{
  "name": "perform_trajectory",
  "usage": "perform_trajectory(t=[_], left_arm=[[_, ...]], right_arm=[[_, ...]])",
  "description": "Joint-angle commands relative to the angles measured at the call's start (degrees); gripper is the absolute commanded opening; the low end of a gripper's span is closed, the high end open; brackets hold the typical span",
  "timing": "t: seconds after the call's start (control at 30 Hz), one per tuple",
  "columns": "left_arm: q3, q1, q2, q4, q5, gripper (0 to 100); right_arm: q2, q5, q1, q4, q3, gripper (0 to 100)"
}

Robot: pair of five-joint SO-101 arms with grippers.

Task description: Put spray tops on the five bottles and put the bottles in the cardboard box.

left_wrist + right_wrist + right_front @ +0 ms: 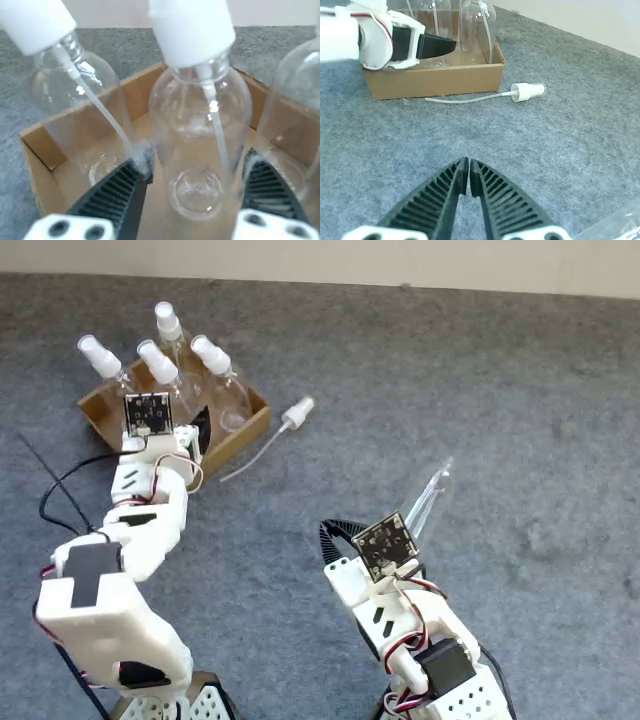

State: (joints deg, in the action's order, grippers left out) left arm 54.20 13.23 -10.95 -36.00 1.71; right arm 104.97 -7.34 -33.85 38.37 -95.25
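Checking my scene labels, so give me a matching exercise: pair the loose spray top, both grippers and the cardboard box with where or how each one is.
Things:
1. loose spray top
2. right gripper
3. left gripper
4. cardboard box

States:
A. holds four capped bottles
B. shut and empty
C. lying on the carpet beside the box
D. closed around a standing bottle

Pairs: 1-C, 2-B, 3-D, 4-A.

Robotics lab tabletop point(520, 400) (grey felt, pale bare wall point(400, 258))
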Motion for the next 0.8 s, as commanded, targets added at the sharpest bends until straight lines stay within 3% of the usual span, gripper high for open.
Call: perform_trajectory(t=[0.0, 0.4, 0.77], left_arm=[[0.0, -1.1, 6.4, 5.6, -0.4, 24], [0.1, -1.4, 14.1, 19.8, -0.4, 24], [0.1, -1.4, 28.0, 40.8, -0.3, 24]], right_arm=[[0.6, -0.7, 0.4, -0.6, -0.7, 1.3], [0.6, -0.7, 0.4, -0.6, -0.8, 1.3], [0.6, -0.7, 0.7, -0.6, -0.8, 1.3]])
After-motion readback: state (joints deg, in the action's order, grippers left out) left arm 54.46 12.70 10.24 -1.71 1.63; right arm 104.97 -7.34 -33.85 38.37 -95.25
